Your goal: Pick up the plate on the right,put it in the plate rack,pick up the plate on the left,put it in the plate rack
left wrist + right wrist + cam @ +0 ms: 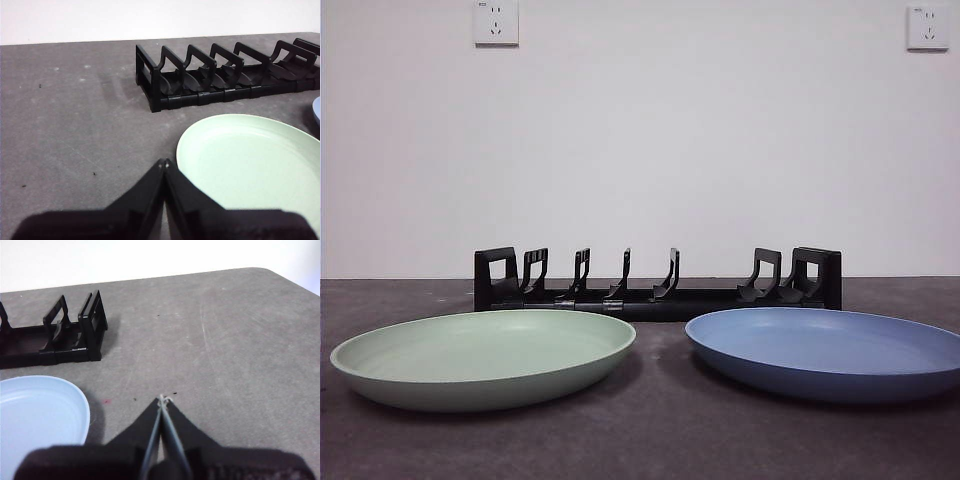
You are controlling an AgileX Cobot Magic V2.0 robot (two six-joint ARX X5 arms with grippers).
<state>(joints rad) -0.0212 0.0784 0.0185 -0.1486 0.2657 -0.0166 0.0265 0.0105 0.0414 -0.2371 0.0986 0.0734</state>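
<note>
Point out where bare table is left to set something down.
Bare table lies outside the plate rack's left end, beside the green plate. More lies past its right end, beyond the blue plate. Between plates and rack it is crowded.

Lighting's soft and even, seems to come from overhead. The wall (pixel 650 140) is nearly blown out white in all three views. Soft shadows sit under the green plate (pixel 485 357) and blue plate (pixel 830 350), and a faint one falls beside the rack (pixel 225 75) in the left wrist view. Front view is sharp enough but a bit grainy. In both wrist views the jaws look blurry up close, with the far table (pixel 225 340) softer.
</note>
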